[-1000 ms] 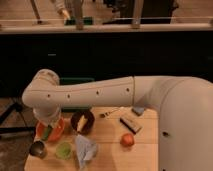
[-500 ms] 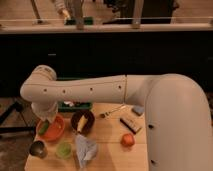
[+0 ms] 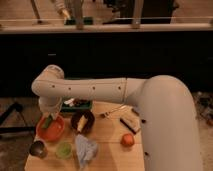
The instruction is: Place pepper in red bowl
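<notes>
Sitting on the table: 2 bowls, 1 orange-red shallow bowl (image 3: pixel 50 131) and 1 dark brown bowl (image 3: pixel 83 121); 1 slender green pepper (image 3: pixel 47 122); 1 round red-orange fruit (image 3: pixel 128 140); 1 small light-green cup (image 3: pixel 63 149); the gripper (image 3: pixel 48 118) hanging over the left bowl.

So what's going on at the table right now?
The robot's arm reaches across the table, with the gripper hanging at the far-left side, directly over the red bowl. The green pepper shows at the bowl, just under the gripper. Whether it has been let go is unclear. The dark bowl sits right beside the red one.

Bulky white arm (image 3: pixel 100 89), light-coloured tool (image 3: pixel 48 120)
</notes>
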